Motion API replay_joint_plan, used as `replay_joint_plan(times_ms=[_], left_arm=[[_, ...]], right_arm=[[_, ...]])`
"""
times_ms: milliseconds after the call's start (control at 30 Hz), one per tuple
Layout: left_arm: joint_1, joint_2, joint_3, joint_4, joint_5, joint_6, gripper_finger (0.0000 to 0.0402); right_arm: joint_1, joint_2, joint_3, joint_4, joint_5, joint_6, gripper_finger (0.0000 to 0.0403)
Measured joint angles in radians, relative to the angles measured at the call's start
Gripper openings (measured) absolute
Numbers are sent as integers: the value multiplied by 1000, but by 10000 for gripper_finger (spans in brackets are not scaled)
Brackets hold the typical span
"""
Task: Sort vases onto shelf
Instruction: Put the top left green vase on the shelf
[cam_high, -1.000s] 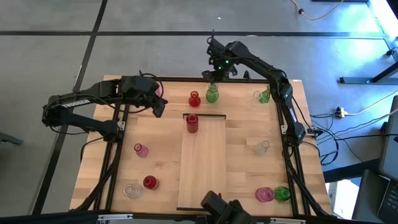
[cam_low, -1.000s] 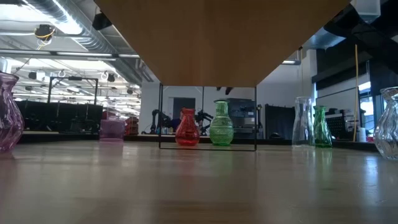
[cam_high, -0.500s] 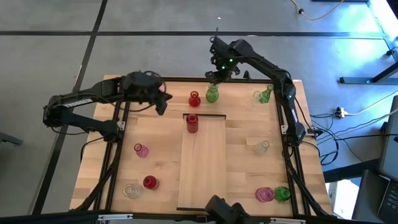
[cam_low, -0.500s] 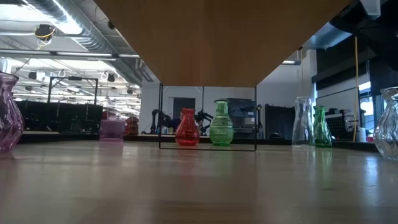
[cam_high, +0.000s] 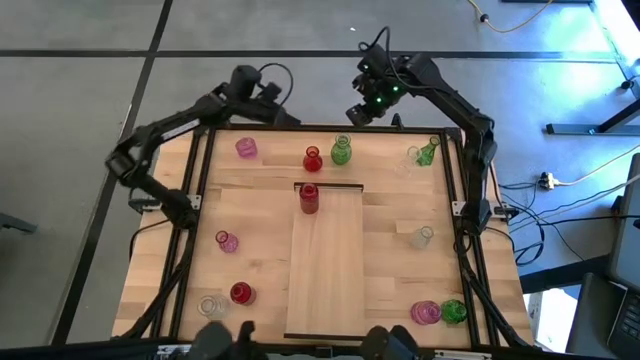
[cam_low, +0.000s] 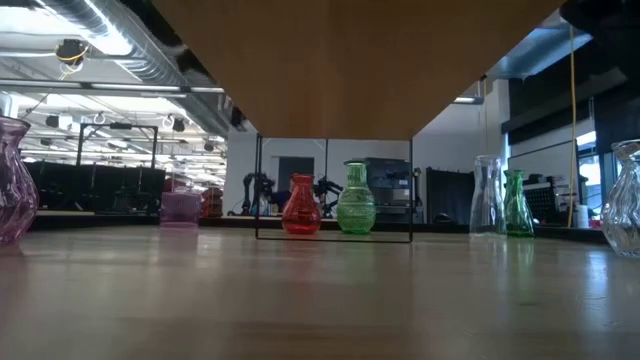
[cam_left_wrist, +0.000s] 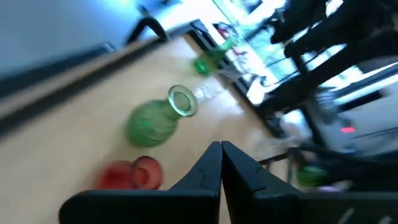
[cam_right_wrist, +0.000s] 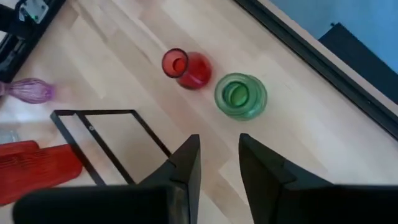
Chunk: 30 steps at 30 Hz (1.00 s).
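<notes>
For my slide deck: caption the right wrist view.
Open right gripper hovers above a red vase and green vase.

Shelf (cam_high: 330, 270) bare apart from one red vase (cam_high: 308, 198), seemingly.

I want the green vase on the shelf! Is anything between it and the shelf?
Nothing visible blocks it. The green vase stands just beyond the shelf; the red vase on the shelf's end stands off to the side.

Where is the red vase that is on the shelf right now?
In the high view, the red vase stands at the shelf's far end, near its left corner.
</notes>
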Motion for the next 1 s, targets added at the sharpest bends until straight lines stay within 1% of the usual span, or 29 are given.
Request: replay_joint_plan(times_ms=[100, 200, 267, 333, 433, 500, 600, 700, 767, 800, 1000], left_arm=[[10, 71, 0, 71, 99, -55, 1], [6, 116, 0, 110, 150, -78, 1], [2, 133, 0, 125, 188, -93, 1], [1, 134, 0, 121, 199, -88, 1], [2, 125, 0, 123, 191, -33, 0], [-4, 112, 0, 126, 186, 12, 0], [-27, 100, 0, 125, 188, 61, 0], [-41, 99, 0, 128, 118, 72, 0], [-32, 99, 0, 128, 61, 72, 0], [-27, 103, 0, 131, 52, 70, 0], [-3, 132, 0, 123, 98, 27, 0]], right_arm=[[-20, -2, -34, 2, -18, -19, 92], [-31, -21, -105, 12, -48, -53, 92], [-34, -55, -183, 44, -72, -66, 92], [-38, -106, -293, 105, -93, -70, 92], [-38, -226, -512, 276, -121, -65, 92], [-36, -327, -672, 445, -174, -33, 92], [-36, -461, -898, 748, -247, 87, 92], [-47, -524, -1057, 988, -242, 203, 92], [-81, -525, -1105, 1053, -241, 264, 92], [-101, -513, -1117, 1066, -248, 288, 92], [-171, -405, -1132, 1104, -315, 301, 92]])
